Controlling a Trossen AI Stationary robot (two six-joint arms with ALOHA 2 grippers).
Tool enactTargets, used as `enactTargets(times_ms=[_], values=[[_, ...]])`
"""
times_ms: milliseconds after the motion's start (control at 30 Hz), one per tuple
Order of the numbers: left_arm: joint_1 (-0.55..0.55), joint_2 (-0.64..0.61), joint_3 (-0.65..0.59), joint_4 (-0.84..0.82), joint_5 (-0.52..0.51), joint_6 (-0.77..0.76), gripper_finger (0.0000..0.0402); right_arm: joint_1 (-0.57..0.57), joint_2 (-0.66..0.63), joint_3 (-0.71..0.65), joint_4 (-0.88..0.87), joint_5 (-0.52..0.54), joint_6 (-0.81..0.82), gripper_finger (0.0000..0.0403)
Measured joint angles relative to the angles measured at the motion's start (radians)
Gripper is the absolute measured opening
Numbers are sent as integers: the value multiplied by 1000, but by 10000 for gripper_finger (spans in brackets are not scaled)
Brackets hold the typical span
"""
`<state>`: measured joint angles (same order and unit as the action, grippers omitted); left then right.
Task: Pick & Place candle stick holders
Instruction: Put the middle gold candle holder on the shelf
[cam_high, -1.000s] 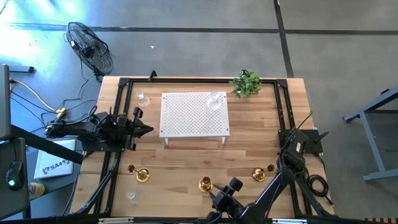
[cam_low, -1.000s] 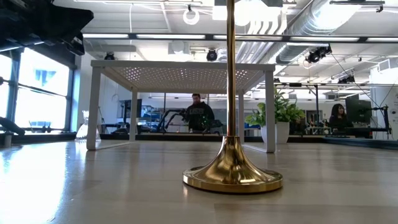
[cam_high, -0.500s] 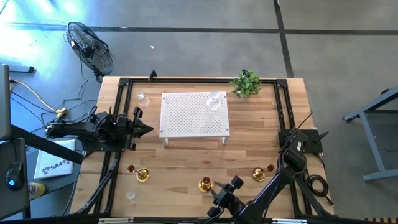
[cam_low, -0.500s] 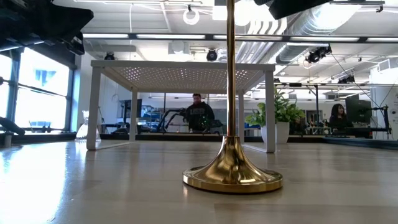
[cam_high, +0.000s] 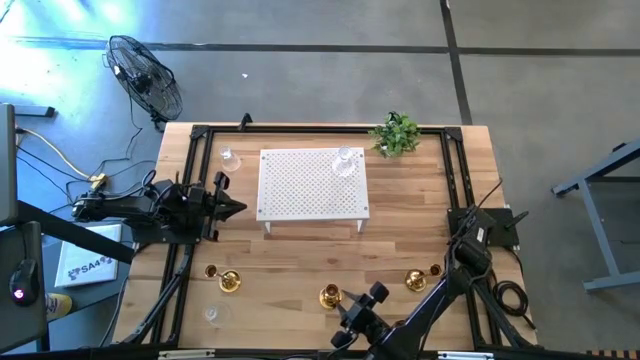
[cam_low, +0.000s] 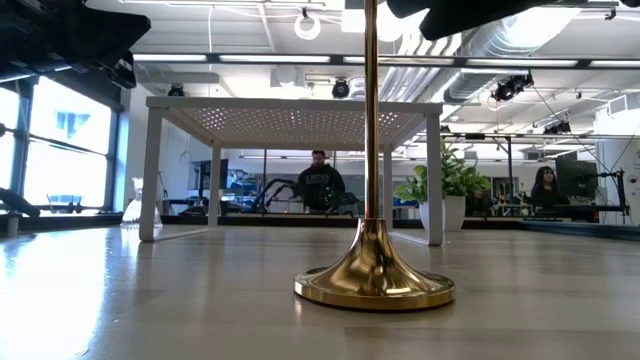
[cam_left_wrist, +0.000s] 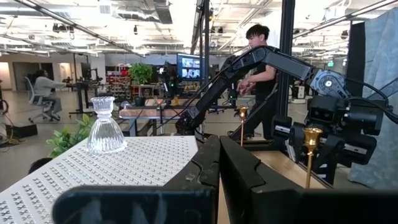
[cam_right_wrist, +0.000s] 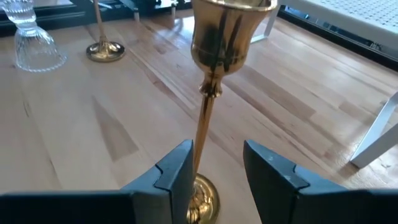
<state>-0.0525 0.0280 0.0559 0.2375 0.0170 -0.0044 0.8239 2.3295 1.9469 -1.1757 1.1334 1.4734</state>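
Observation:
A gold brass candle stick holder (cam_high: 330, 296) stands upright on its round flared base near the table's near edge; the low view shows its base and stem (cam_low: 372, 270). My right gripper (cam_high: 348, 307) is open beside it, its fingers pointing at the thin stem (cam_right_wrist: 204, 130) from the right, short of it and high above the base. My left gripper (cam_high: 238, 208) is shut and empty at the table's left, beside the white stand. Two more gold holders (cam_high: 228, 281) (cam_high: 418, 280) stand left and right of the first. A glass holder (cam_high: 345, 162) stands on the white stand.
The white perforated stand (cam_high: 312, 185) sits at the middle far side, a green plant (cam_high: 397, 133) at the far right. Glass holders stand at the far left (cam_high: 230, 157) and near left (cam_high: 213, 314). A black frame (cam_high: 196, 160) runs around the table.
My right gripper has crept toward the middle gold holder; in the low view its dark body has come in at the top right beside the stem. The holder has stayed in place.

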Motion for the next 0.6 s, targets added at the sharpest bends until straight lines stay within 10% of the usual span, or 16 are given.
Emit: enactTargets(times_ms=[600], values=[[0, 0, 0, 0, 2, 0, 1, -16, 0, 0, 27, 8, -32, 133]])
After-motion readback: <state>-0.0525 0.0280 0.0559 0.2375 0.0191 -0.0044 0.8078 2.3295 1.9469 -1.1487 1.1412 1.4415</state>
